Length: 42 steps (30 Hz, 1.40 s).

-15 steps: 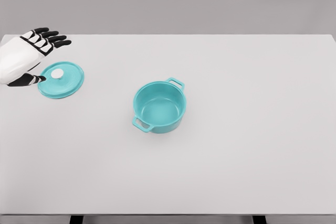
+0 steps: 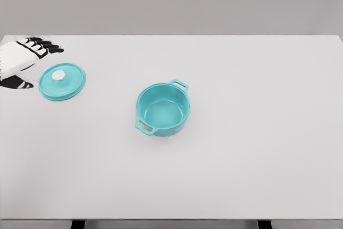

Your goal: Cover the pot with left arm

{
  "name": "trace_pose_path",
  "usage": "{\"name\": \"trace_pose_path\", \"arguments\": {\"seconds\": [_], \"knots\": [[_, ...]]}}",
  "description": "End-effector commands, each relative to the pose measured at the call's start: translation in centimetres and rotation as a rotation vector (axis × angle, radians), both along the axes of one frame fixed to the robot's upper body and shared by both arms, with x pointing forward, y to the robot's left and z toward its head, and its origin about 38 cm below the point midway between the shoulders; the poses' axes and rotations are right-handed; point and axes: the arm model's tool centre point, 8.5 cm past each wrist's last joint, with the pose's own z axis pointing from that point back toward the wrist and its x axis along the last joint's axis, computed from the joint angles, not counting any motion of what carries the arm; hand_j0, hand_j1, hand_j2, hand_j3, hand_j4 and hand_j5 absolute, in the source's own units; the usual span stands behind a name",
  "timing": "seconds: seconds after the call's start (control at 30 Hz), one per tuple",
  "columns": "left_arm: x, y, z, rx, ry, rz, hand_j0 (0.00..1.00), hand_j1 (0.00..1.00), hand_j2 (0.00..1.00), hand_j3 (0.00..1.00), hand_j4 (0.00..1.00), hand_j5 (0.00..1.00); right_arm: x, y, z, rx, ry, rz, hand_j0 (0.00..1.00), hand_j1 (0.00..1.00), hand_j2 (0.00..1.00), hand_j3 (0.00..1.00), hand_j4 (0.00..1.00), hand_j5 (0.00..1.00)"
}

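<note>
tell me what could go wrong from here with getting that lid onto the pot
1. The left hand sits at the table's far left edge, beside the lid rather than over its white knob, fingers open, so the grasp might miss or nudge the lid sideways.
2. The lid lies flat, so only the small knob offers a hold; it could slip.
3. The pot stands well apart to the right; a tilted lid could catch a handle.
</note>
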Motion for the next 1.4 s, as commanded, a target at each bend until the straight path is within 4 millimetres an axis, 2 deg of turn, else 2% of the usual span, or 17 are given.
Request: {"name": "trace_pose_path", "arguments": {"seconds": [0.0, 0.03, 0.1, 0.2, 0.27, 0.63, 0.83, 1.0, 1.07, 1.27, 1.37], "knots": [[-0.2, 0.0, -2.1, -0.013, 0.131, -0.01, 1.0, 1.0, 1.0, 1.0, 1.0, 1.0, 0.0, 0.0, 0.0, 0.0, -0.001, 0.0, 1.0, 1.0, 1.0, 1.0, 1.0, 1.0], [0.4, -0.2, -1.6, -0.015, 0.124, -0.018, 1.0, 1.0, 1.0, 1.0, 1.0, 1.0, -0.1, 0.0, 0.0, 0.001, 0.002, 0.0, 1.0, 1.0, 1.0, 1.0, 1.0, 1.0], [0.9, -0.5, -1.5, -0.021, 0.138, -0.031, 0.88, 0.88, 0.88, 0.88, 0.88, 0.88, -0.1, 0.0, 0.0, 0.0, 0.001, 0.0, 1.0, 1.0, 1.0, 1.0, 1.0, 1.0], [2.1, -0.4, -1.9, -0.023, 0.17, -0.022, 0.87, 0.87, 0.87, 0.87, 0.87, 0.87, -0.1, 0.0, 0.0, 0.0, 0.001, 0.0, 1.0, 1.0, 1.0, 1.0, 1.0, 1.0], [3.0, -0.7, -2.2, -0.01, 0.19, -0.026, 0.81, 0.81, 0.81, 0.81, 0.81, 0.81, -0.1, 0.0, 0.0, 0.001, 0.002, 0.0, 1.0, 1.0, 1.0, 1.0, 1.0, 1.0], [3.8, -0.1, -3.3, -0.016, 0.233, 0.001, 0.79, 0.79, 0.79, 0.79, 0.79, 0.79, -0.1, 0.0, 0.0, 0.0, 0.001, 0.0, 1.0, 1.0, 1.0, 1.0, 1.0, 1.0], [4.4, 1.2, -3.9, -0.035, 0.255, 0.05, 0.79, 0.79, 0.79, 0.79, 0.79, 0.79, -0.1, 0.0, 0.0, 0.0, 0.001, 0.0, 1.0, 1.0, 1.0, 1.0, 1.0, 1.0], [5.1, 0.3, -4.1, -0.066, 0.252, 0.044, 0.79, 0.79, 0.79, 0.79, 0.79, 0.79, -0.1, 0.0, 0.0, 0.0, 0.001, 0.0, 1.0, 1.0, 1.0, 1.0, 1.0, 1.0], [5.5, 0.6, -4.1, -0.079, 0.255, 0.059, 0.79, 0.79, 0.79, 0.79, 0.79, 0.79, 0.0, 0.0, 0.0, 0.001, 0.001, 0.0, 1.0, 1.0, 1.0, 1.0, 1.0, 1.0], [6.1, 1.4, -5.5, -0.116, 0.293, 0.106, 0.78, 0.78, 0.78, 0.78, 0.78, 0.78, -0.1, 0.0, 0.0, 0.001, 0.002, 0.0, 1.0, 1.0, 1.0, 1.0, 1.0, 1.0], [6.1, 1.4, -6.1, -0.129, 0.308, 0.115, 0.73, 0.73, 0.73, 0.73, 0.73, 0.73, -0.1, 0.0, 0.0, 0.001, 0.002, 0.0, 1.0, 1.0, 1.0, 1.0, 1.0, 1.0]]}}
